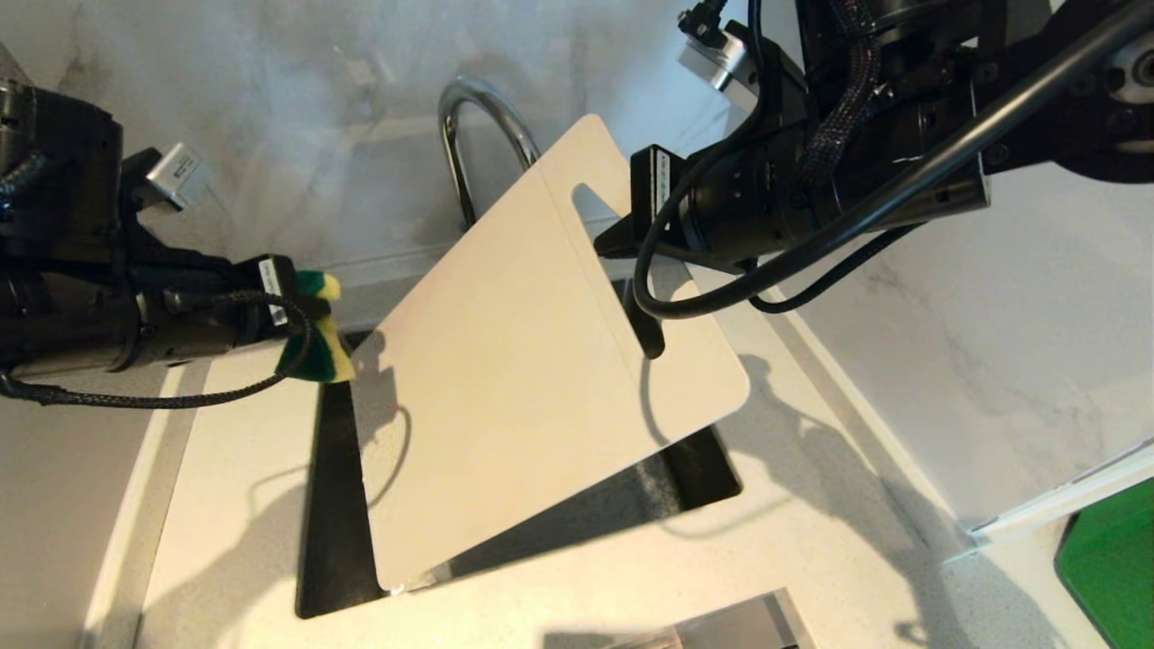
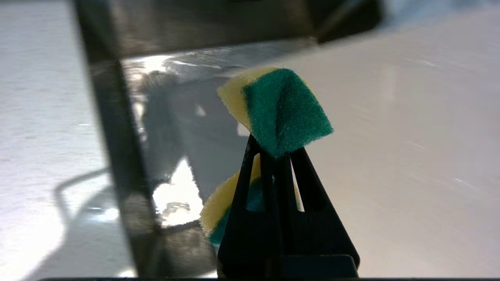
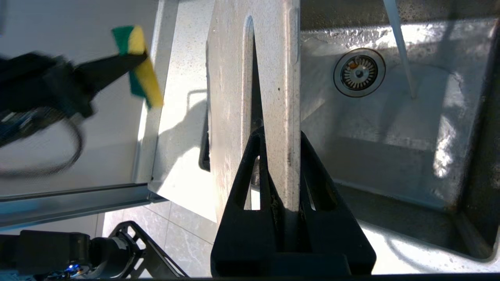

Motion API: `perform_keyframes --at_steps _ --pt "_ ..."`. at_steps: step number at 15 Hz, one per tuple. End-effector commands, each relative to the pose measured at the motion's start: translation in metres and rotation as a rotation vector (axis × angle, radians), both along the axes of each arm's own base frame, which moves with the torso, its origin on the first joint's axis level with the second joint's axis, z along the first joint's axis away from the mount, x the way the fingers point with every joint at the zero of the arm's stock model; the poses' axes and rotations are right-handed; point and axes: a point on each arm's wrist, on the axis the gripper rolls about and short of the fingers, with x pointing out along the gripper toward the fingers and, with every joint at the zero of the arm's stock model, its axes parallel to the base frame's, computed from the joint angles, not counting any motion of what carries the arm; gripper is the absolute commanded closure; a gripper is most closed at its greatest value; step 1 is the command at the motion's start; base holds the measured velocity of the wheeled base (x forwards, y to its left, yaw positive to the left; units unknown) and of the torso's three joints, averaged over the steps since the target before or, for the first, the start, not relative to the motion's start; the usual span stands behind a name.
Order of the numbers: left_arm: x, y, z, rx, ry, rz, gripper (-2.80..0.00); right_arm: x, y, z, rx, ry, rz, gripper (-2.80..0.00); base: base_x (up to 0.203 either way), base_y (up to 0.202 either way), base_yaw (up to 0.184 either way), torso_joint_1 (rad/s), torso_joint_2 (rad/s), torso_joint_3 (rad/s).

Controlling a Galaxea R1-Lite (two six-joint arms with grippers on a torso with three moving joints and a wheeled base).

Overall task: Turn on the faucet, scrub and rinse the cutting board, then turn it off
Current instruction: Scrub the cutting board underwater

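In the head view, the cutting board (image 1: 523,361) slants across the frame's middle above the sink (image 1: 334,505), its handle end pinched in the closed right gripper (image 1: 622,239). The faucet (image 1: 478,135) arches behind its upper edge. At left, the left gripper (image 1: 311,315) is clamped on a sponge (image 1: 320,347) beside the board.

The left wrist view shows the fingers (image 2: 273,183) squeezing the green-and-yellow sponge, with the board filling the right.

The right wrist view shows the fingers (image 3: 254,171) gripping the board's edge at centre, a stream of water (image 3: 398,43) falling upper right near the drain (image 3: 359,72).
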Motion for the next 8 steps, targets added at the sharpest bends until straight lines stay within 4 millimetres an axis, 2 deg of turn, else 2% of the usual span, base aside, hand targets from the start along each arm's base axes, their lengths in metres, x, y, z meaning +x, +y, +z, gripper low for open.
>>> perform_keyframes --at_steps 1,4,8 --pt "-0.02 -0.03 0.014 -0.006 -0.036 -0.083 0.0 0.003 0.002 -0.002 -0.002 0.008 0.001 0.0 0.0 0.0 0.0 0.0 0.0 0.0" --pt "-0.035 -0.062 0.01 0.03 -0.032 -0.145 0.0 0.005 0.004 -0.005 -0.006 0.014 0.001 0.0 0.0 0.0 0.0 0.0 0.0 0.0" --pt "-0.034 -0.092 -0.01 0.08 0.013 -0.205 0.0 0.007 0.005 -0.006 -0.009 0.018 0.001 0.0 0.0 0.0 0.0 0.0 0.0 0.0"
